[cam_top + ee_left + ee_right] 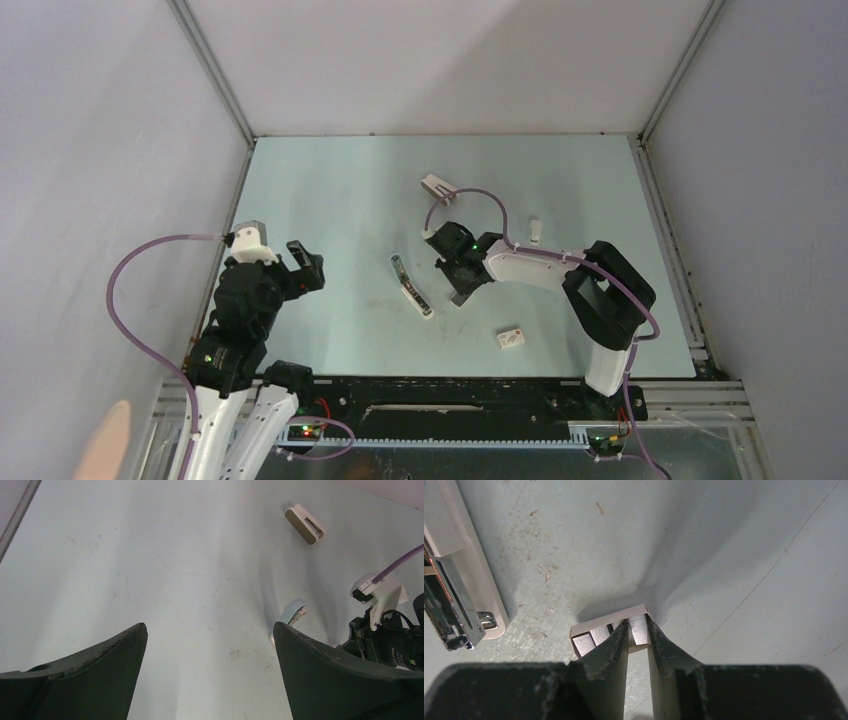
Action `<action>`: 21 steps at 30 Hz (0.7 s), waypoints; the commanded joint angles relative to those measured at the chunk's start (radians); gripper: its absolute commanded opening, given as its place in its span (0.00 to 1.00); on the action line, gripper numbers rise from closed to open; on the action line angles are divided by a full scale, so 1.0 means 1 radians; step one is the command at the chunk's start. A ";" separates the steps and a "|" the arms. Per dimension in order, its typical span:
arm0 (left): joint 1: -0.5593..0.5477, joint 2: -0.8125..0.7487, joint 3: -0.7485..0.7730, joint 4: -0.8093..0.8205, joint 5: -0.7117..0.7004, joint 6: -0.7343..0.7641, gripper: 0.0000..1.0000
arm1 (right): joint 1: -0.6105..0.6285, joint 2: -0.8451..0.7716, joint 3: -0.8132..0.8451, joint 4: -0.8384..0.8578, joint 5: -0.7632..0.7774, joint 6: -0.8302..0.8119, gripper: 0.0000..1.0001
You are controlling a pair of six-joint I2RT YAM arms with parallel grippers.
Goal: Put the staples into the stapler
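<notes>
Near table (330, 200) centre, just right of the opened stapler (446, 605): staples (596, 636), grey ribbed blocks side by side in a shallow pale tray. Directly over them, right gripper (637, 622), fingers drawn almost together and, by appearance, pinching one block at the tray's right end. Stapler lying flat with metal channel exposed, apart from the tray, touched by neither arm. At the table's left side, left gripper (210, 627), spread wide, holding nothing, well apart from the stapler. Also present: wedge-shaped stapler (437, 186) further back; white box with red mark (510, 339) near the front. Hazards, judged: thin block slipping or snapping under an off-centre pinch; tray or neighbouring blocks lifting along with it; unheld stapler skidding when staples press into the narrow channel; slight tilt jamming the block on the channel edge.
</notes>
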State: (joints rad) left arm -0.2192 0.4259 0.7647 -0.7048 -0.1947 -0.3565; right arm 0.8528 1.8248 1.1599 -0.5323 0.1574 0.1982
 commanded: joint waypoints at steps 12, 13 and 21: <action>0.013 0.008 0.001 0.030 0.018 0.024 1.00 | -0.006 0.030 0.005 0.034 -0.005 -0.004 0.27; 0.011 0.008 0.001 0.030 0.017 0.024 1.00 | -0.006 0.035 0.005 0.035 -0.008 -0.005 0.27; 0.011 0.007 0.000 0.032 0.022 0.025 1.00 | -0.002 0.049 0.006 0.037 -0.031 0.002 0.22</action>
State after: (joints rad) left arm -0.2192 0.4259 0.7647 -0.7048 -0.1947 -0.3565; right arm 0.8528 1.8324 1.1622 -0.5297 0.1516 0.1978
